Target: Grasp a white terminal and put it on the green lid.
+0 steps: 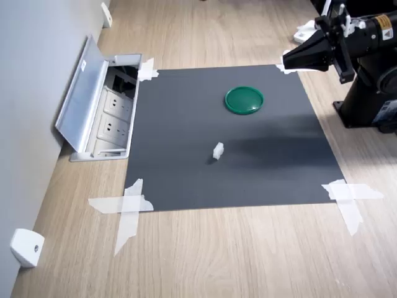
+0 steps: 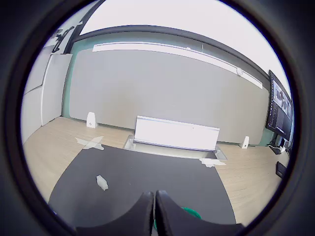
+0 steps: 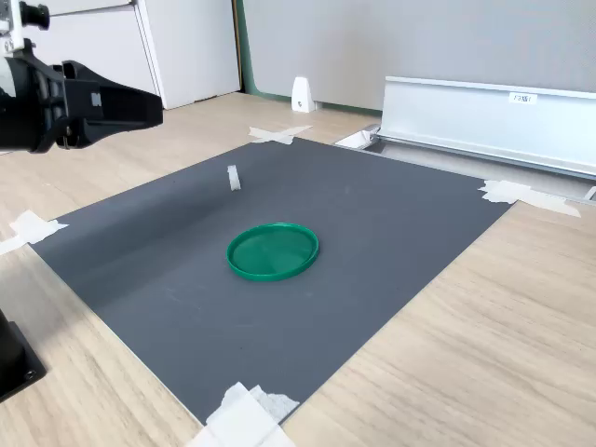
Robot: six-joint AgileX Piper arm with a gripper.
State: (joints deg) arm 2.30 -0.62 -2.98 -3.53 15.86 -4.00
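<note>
The gripper [image 2: 154,209] hangs above the mat's [image 1: 186,124] edge, fingers pressed together and holding nothing. The green lid [image 1: 244,100] lies on the mat just ahead of its tips; the white terminal [image 1: 218,151] sits farther out, well apart.

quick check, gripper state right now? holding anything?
Gripper: shut, fingers together, holding nothing. It hangs above the mat's edge; the white terminal lies on the mat, apart from the green lid.
</note>
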